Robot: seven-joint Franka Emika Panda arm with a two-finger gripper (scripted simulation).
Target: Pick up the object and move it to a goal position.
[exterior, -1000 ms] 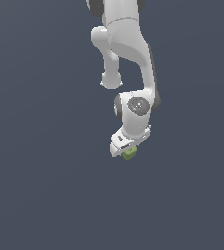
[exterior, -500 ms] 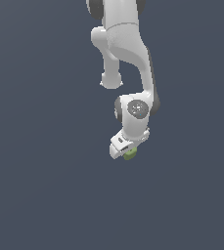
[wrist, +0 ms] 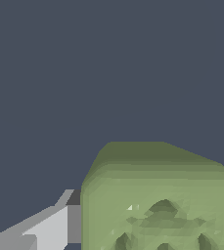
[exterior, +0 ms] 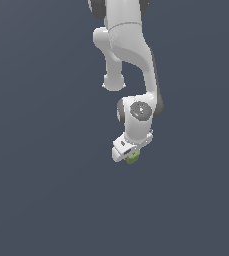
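Observation:
The object is a small olive-green cube, seen in the exterior view as a green patch just below the white hand of the arm. My gripper is at the cube, shut on it. In the wrist view the object fills the near part of the picture, its embossed face toward the camera, with one grey finger pressed against its side. The other finger is out of frame.
A plain dark grey-blue surface fills the rest of both views. The white arm comes down from the top of the exterior view.
The arm and the cube in the hand stand almost where they were one second ago; only a very slight shift shows.

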